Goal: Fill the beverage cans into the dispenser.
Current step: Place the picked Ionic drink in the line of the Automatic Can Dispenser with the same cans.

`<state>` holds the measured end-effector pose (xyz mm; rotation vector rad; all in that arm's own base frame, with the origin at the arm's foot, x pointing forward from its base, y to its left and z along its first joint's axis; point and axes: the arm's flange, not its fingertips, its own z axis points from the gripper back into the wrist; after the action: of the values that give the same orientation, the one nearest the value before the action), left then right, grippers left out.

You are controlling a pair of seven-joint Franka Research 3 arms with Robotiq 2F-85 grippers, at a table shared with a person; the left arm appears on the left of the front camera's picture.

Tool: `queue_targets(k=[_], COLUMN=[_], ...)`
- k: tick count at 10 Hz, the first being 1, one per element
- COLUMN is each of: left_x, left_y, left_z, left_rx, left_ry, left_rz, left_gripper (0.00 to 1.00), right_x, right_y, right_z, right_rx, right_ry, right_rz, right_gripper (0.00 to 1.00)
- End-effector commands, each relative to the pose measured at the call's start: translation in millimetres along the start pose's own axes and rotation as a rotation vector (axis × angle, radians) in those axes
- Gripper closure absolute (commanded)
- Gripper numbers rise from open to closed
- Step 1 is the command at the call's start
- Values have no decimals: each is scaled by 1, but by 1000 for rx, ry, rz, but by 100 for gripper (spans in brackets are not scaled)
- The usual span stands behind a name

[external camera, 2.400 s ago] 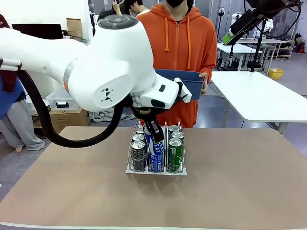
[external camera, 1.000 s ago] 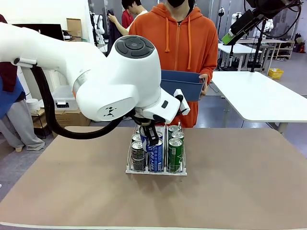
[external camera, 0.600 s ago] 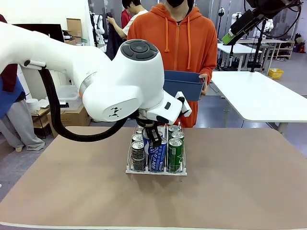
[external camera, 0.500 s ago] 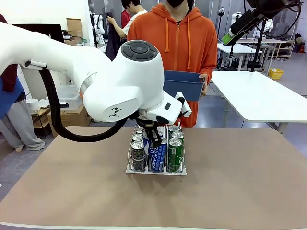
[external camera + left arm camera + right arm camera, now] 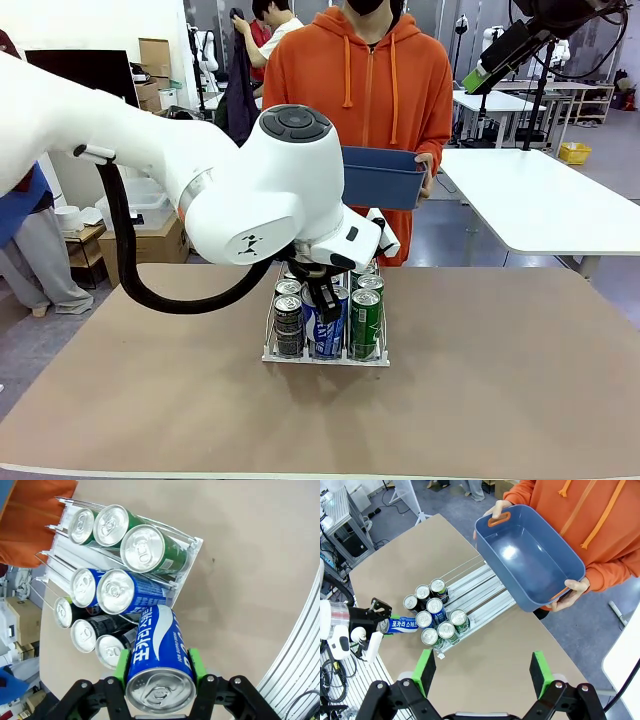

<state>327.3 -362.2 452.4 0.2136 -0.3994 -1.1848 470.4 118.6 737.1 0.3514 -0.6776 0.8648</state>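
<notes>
My left gripper (image 5: pixel 322 300) is shut on a blue beverage can (image 5: pixel 327 328) with white lettering, at the front of the dispenser's (image 5: pixel 325 358) middle lane. The left wrist view has that can (image 5: pixel 157 655) tilted between the green pads (image 5: pixel 121 666), its far end by the dispenser's front wall (image 5: pixel 194 555). Inside stand three green cans (image 5: pixel 142 547), two blue cans (image 5: pixel 115 590) and three dark cans (image 5: pixel 82 635). High above the table, my right gripper (image 5: pixel 482 680) hangs open off to the right of the dispenser (image 5: pixel 475 580) and the held can (image 5: pixel 405 625).
A person in an orange hoodie (image 5: pixel 375 90) stands at the far side, holding a tilted blue bin (image 5: pixel 385 175) with both hands; it looks bare inside (image 5: pixel 530 555). Brown tabletop (image 5: pixel 500 380) lies around the dispenser. A white table (image 5: pixel 545 205) stands at the far right.
My left arm has shifted slightly right and lowered, still gripping the blue can at the front of the middle lane. The right gripper stays open.
</notes>
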Motion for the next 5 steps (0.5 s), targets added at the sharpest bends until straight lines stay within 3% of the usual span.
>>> queue_targets(k=[1, 5], left_x=[-2, -3], left_y=[4, 8], left_z=[-2, -22], left_rx=[-26, -22], left_ry=[-36, -33], left_rz=[-1, 10], left_gripper=[43, 43], right_x=[0, 0], right_y=[0, 0], right_z=[0, 0], right_rx=[1, 1], right_ry=[3, 3], right_rz=[3, 3], right_gripper=[0, 0])
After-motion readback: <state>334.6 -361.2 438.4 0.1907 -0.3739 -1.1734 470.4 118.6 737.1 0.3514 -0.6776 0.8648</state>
